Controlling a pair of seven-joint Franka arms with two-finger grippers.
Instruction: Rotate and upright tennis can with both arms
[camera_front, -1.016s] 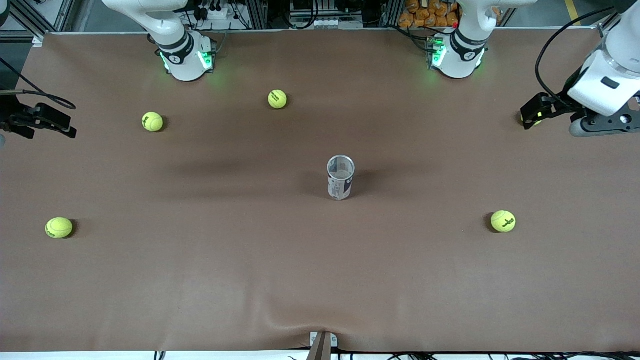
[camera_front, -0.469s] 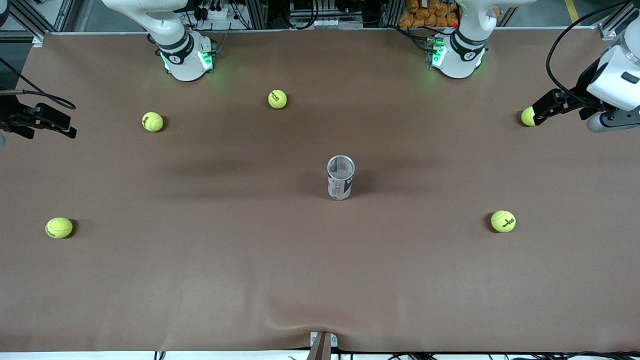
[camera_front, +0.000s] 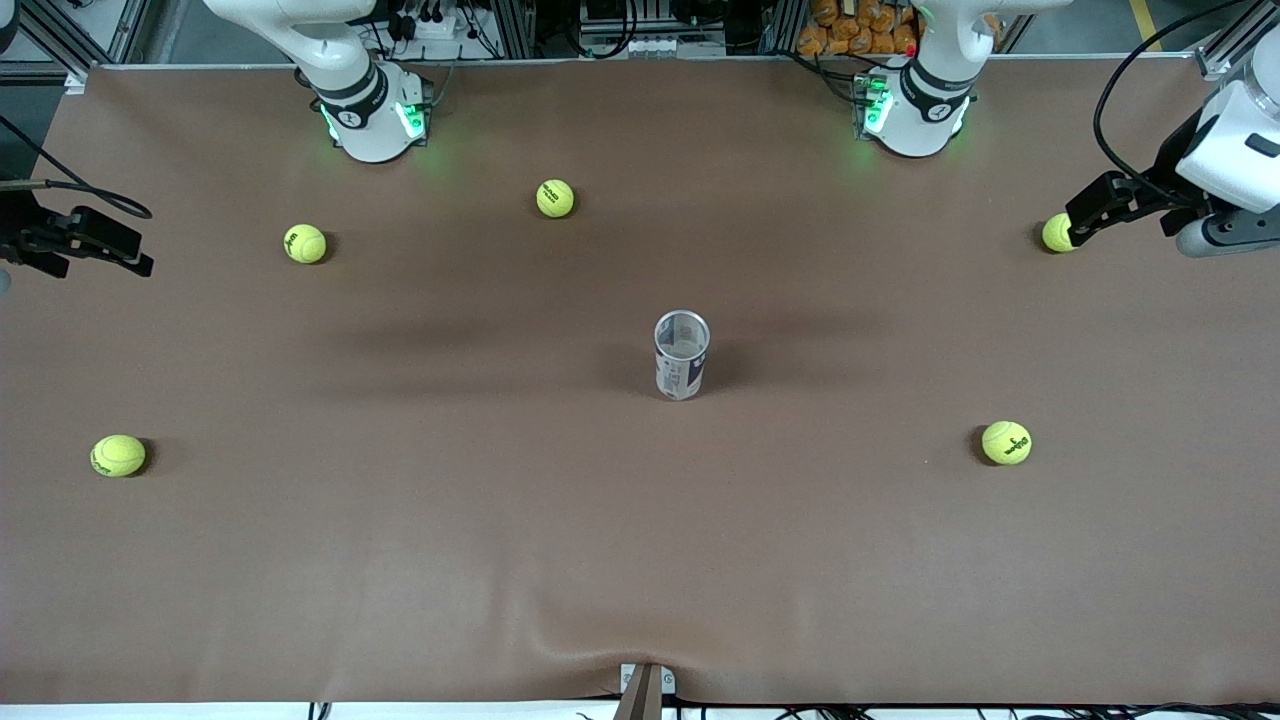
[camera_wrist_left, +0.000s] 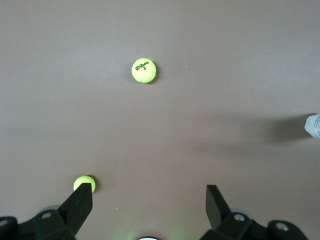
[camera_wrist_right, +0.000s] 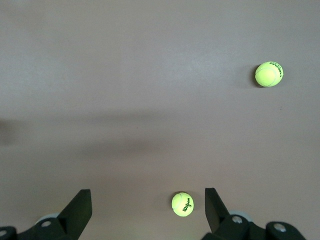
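The tennis can (camera_front: 682, 358) stands upright in the middle of the table, silvery open rim up, white and dark-blue label on its side. A sliver of it shows at the edge of the left wrist view (camera_wrist_left: 313, 125). My left gripper (camera_front: 1078, 218) is open and empty over the left arm's end of the table, well away from the can; it also shows in its wrist view (camera_wrist_left: 149, 197). My right gripper (camera_front: 135, 250) is open and empty over the right arm's end of the table, and shows in its wrist view (camera_wrist_right: 147, 200).
Several yellow-green tennis balls lie about: one beside the left gripper's fingertips (camera_front: 1056, 233), one nearer the camera (camera_front: 1006, 442), two near the right arm's base (camera_front: 555, 198) (camera_front: 305, 243), one at the right arm's end (camera_front: 118, 455). The arm bases (camera_front: 372, 120) (camera_front: 912, 112) stand along the table's back edge.
My left gripper has drawn back toward the left arm's end of the table, uncovering the ball beside it. The right arm and the can have not moved.
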